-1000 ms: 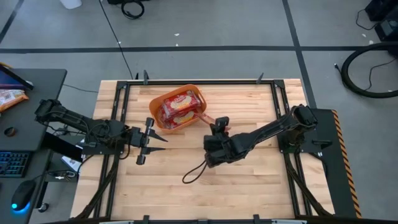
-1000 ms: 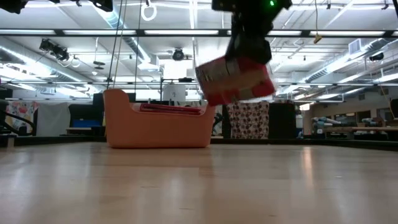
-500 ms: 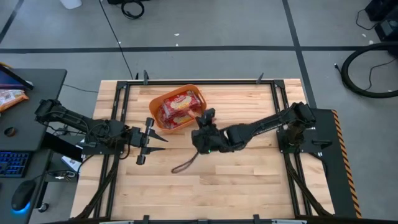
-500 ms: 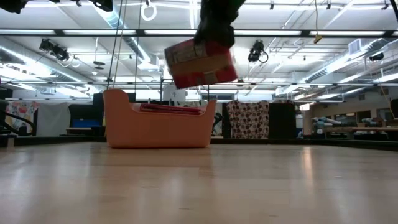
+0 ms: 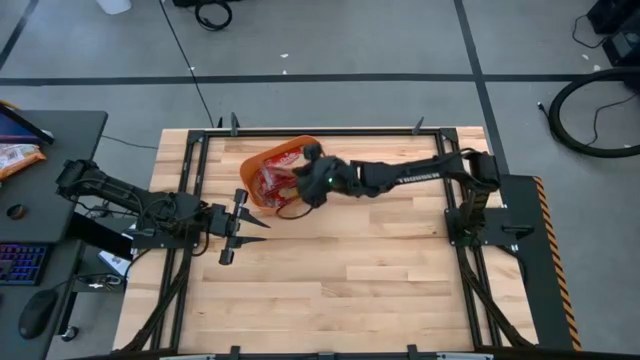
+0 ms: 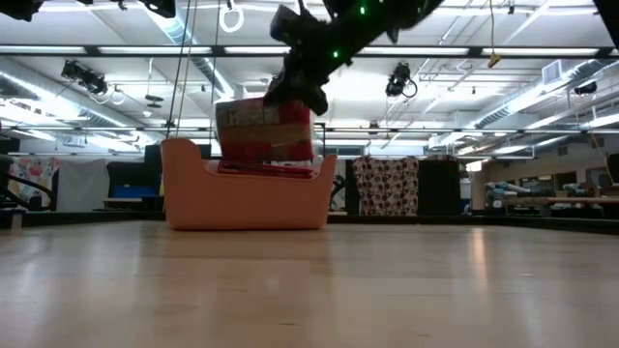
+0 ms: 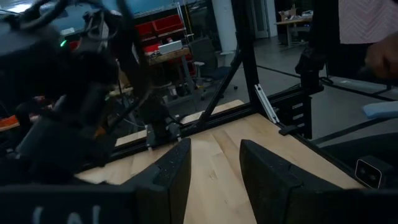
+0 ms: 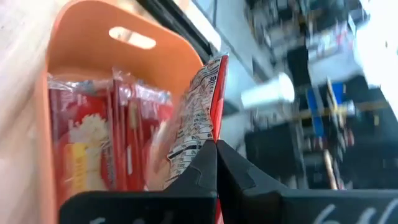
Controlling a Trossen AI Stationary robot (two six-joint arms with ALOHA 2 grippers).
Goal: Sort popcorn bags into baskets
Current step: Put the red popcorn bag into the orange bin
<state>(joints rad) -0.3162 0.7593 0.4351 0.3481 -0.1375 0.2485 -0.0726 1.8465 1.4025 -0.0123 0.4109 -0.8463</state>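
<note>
The orange basket [image 5: 262, 178] [image 6: 247, 198] [image 8: 74, 74] stands on the table's far-left part, with several red popcorn bags [image 8: 106, 143] lying flat inside. My right gripper [image 5: 308, 182] [image 8: 216, 144] reaches over the basket's right rim and is shut on one more red popcorn bag [image 6: 263, 135] [image 8: 202, 93], which hangs just above the stacked ones. My left gripper [image 5: 245, 226] [image 7: 214, 168] waits open over the table's left side, near the basket's near-left corner, and touches nothing. My right gripper pinches the red popcorn bag between its two fingers at one edge [image 8: 210, 134]. It comes slanting down from the table's right side. The bag is lifted clear, standing out from the fingers over the basket's inside, its lower edge [image 6: 266, 162] close above the bags there.
Black frame rails [image 5: 200, 160] run along the table's left, right and far edges. Bare wood [image 5: 350, 290] fills the middle and near side. A desk with an orange-and-white snack bag [image 5: 18, 155] stands left of the table. A person [image 7: 367, 25] is off the table's near side.
My right gripper has carried the popcorn bag from over the table's middle toward the far-left, up to the basket, stretching the arm out. The bag, earlier to the right of the basket, now hangs just above its contents.
</note>
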